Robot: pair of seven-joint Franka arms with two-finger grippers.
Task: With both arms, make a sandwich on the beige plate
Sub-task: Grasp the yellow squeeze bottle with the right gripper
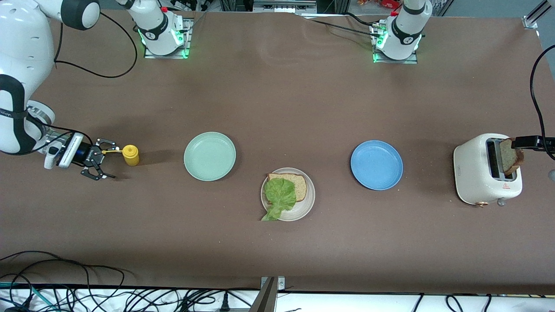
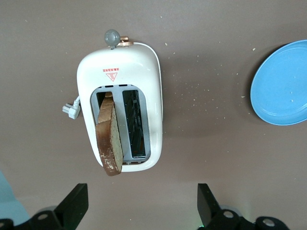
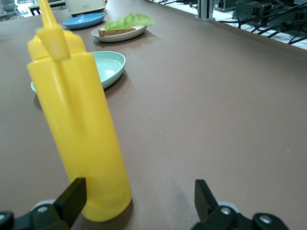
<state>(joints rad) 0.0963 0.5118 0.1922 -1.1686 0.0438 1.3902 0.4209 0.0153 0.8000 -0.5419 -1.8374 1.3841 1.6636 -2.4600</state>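
So nearest the front camera, the beige plate (image 1: 303, 207) holds a bread slice (image 1: 297, 184) with a lettuce leaf (image 1: 279, 193) on it. Right gripper (image 1: 100, 164) sits beside the yellow squeeze bottle (image 1: 130, 155), fingers wide. Left gripper (image 2: 139, 203) hovers over the toaster (image 1: 475, 173), fingers wide, a second slice (image 2: 109, 139) sticking out of one slot.

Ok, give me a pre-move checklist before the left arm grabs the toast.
1. Left gripper open, over the toaster: ok.
2. Bread slice sticking up out of a toaster slot, reachable: ok.
3. Beige plate holds the bottom slice with lettuce on top: ok.
4. Top slice on the lettuce: not ok, not yet placed.
5. Right gripper open beside the yellow squeeze bottle, away from the plate: ok.
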